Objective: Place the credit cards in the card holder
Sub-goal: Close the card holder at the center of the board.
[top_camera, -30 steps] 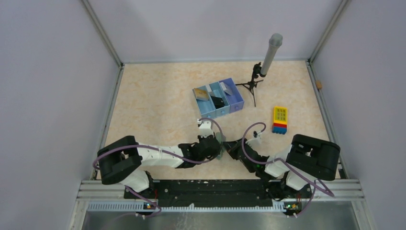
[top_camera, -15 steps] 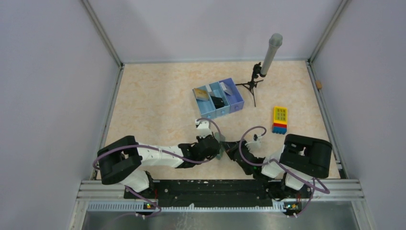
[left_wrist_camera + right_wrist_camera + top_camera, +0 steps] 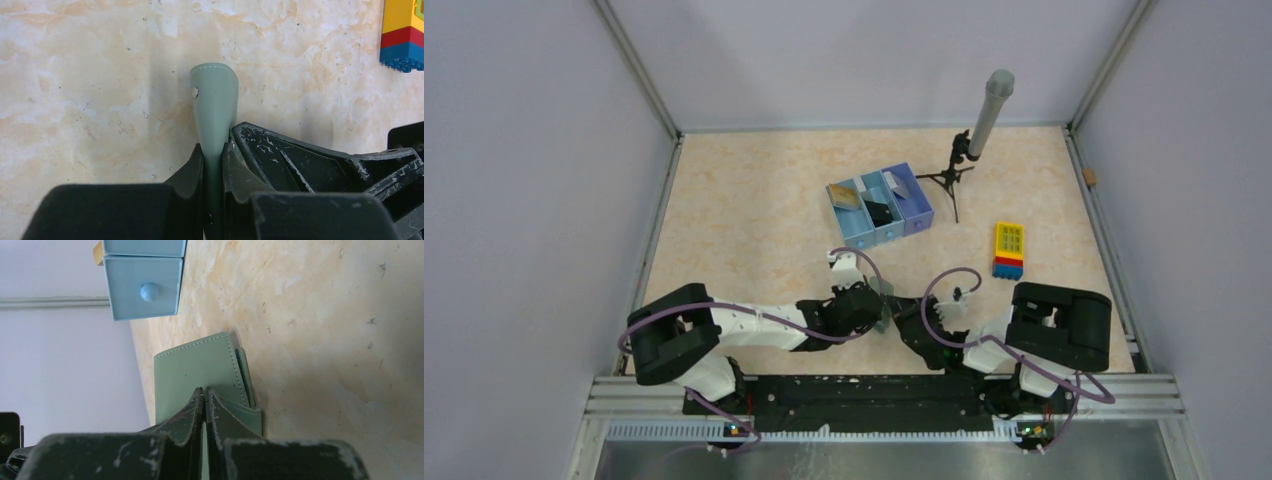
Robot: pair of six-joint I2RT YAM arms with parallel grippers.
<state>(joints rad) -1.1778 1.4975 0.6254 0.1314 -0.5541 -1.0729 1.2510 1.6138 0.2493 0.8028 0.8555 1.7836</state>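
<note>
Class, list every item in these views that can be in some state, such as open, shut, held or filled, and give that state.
left gripper: shut on the card holder.
right gripper: shut on the card holder.
card holder: looks folded, only green outside showing, pinched from two sides.
blue tray: open-topped, something in each compartment.
tripod stand: standing, its grey cylinder tilted.
brick block: lying flat, nothing touching it.

top: high, looking down | wrists: close, both on card holder (image 3: 215,115), perhaps opposite sides

Bright, even, diffuse light from overhead. Soft shadows fall on the table (image 3: 75,75) beside the card holder (image 3: 215,110). Wrist views sharp.
</note>
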